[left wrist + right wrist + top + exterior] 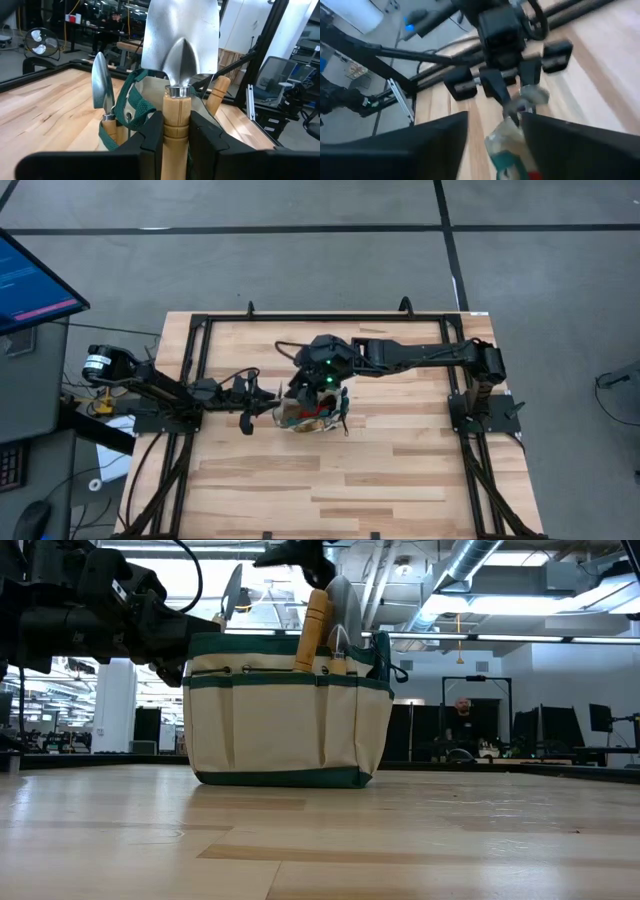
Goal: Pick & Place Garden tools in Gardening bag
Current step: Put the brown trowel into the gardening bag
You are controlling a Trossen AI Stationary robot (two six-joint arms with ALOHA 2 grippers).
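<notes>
The beige gardening bag [285, 720] with green trim stands on its base at the table's middle [312, 414]. My left gripper [176, 122] is at the bag's left end [262, 395], shut on a trowel whose wide silver blade [181, 40] points up. A narrow trowel [100, 85] and a wooden handle [218, 92] stick up out of the bag behind it. Something red [320, 418] lies inside the bag. My right gripper [492, 125] hovers open above the bag [325, 375] with nothing between its fingers. My left gripper pinches the trowel's wooden handle [176, 112] between its two fingers, just below the metal collar. The fingers come level from the table's left and lie across the handle. The trowel stands upright, blade up; its lower end is hidden by the fingers.
A black metal frame [300, 318] runs around the table's far part and sides. Bare wooden tabletop [340, 485] lies between the bag and the near edge. A monitor [30, 280] stands off the table at the left. A person [462, 712] sits far behind the table.
</notes>
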